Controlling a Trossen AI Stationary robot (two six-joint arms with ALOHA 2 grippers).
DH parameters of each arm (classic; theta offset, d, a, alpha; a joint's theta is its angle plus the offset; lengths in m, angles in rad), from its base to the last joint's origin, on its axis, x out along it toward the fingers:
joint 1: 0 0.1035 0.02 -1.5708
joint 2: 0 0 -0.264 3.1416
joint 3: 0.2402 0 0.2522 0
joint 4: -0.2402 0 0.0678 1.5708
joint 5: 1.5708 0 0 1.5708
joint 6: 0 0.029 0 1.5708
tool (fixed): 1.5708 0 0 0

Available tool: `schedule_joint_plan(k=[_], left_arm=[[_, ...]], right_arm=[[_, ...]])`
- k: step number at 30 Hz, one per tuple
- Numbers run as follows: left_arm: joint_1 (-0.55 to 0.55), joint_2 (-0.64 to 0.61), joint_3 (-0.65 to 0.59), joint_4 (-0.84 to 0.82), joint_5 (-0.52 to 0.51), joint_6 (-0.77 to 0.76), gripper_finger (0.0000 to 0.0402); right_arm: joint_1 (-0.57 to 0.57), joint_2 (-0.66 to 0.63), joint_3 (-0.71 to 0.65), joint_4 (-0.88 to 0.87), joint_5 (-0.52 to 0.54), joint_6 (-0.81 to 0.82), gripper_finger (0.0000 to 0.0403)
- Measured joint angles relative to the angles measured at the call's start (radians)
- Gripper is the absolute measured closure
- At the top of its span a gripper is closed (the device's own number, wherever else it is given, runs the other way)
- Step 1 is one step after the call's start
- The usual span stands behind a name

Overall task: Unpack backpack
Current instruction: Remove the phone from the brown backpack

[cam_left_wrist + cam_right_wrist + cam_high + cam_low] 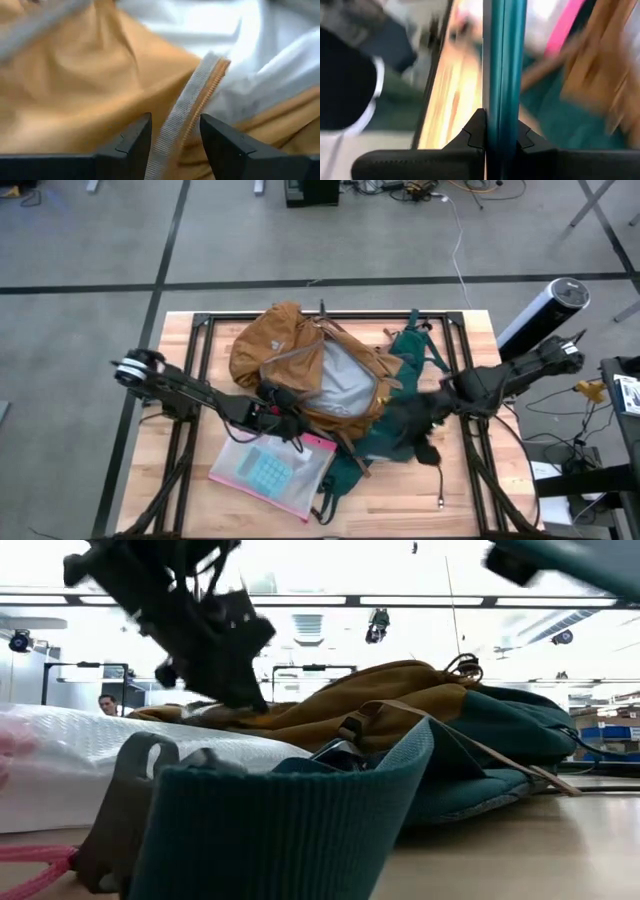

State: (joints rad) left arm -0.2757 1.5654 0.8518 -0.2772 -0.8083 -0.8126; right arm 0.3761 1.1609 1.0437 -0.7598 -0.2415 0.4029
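Observation:
The mustard-tan backpack (300, 345) lies on its back in the middle of the table, its mouth open and showing the grey lining (345, 380). Its dark green back panel and straps (400, 430) spread toward the right and near edges. My left gripper (290, 420) is at the near-left rim of the mouth. In the left wrist view it (175, 140) is open, with a grey-and-tan edge tape (192, 100) running between its fingers. My right gripper (437, 408) is at the backpack's right side, shut on a thin, stiff teal item. My right gripper (501, 135) pinches the flat teal item (502, 102) between its two fingers. The item is held by its edge and sticks out stiffly ahead of the fingers. Which edge of the item this is cannot be told.
A clear pink-edged pouch (270, 470) with a teal item inside lies near the near-left of the backpack. A green strap loop (290, 810) stands close before the low camera. A black cable (440, 480) lies near the right. A person (107, 703) is in the room beyond.

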Motion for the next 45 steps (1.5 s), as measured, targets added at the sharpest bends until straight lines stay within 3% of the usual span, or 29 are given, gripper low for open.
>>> schedule_joint_plan(k=[5,12,21,26,29,32,38,40,45], left_arm=[[0.002,-0.103,-0.002,0.016,-0.016,0.112,0.0244],[0.002,-0.192,-0.002,-0.073,0.027,0.176,0.0245],[0.002,-0.327,0.031,-0.523,0.151,-0.402,0.0245],[0.003,-0.364,0.015,-0.643,0.330,-0.584,0.0245],[0.003,-0.361,-0.014,-0.633,0.414,-0.645,0.0245],[0.002,-0.356,-0.051,-0.532,0.447,-0.610,0.0245],[0.002,-0.355,-0.144,-0.235,0.435,-0.314,0.0245],[0.003,-0.355,-0.162,-0.240,0.432,-0.267,0.0245],[-0.006,-0.352,-0.172,-0.243,0.432,-0.042,0.0245]], right_arm=[[0.151,0.043,-0.035,-0.140,0.008,0.196,0.0394],[0.269,0.138,-0.116,-0.139,0.060,0.334,0.0392],[0.296,0.275,-0.157,-0.115,0.066,0.343,0.0394],[0.297,0.257,-0.147,-0.117,0.100,0.333,0.0394],[0.295,0.230,-0.122,-0.126,0.155,0.320,0.0394],[0.293,0.183,-0.055,-0.113,0.205,0.294,0.0394],[0.260,0.133,0.073,-0.090,0.399,0.146,0.0394],[0.241,0.133,0.109,-0.092,0.454,0.094,0.0394],[0.174,0.141,0.149,-0.083,0.453,-0.004,0.0394]])
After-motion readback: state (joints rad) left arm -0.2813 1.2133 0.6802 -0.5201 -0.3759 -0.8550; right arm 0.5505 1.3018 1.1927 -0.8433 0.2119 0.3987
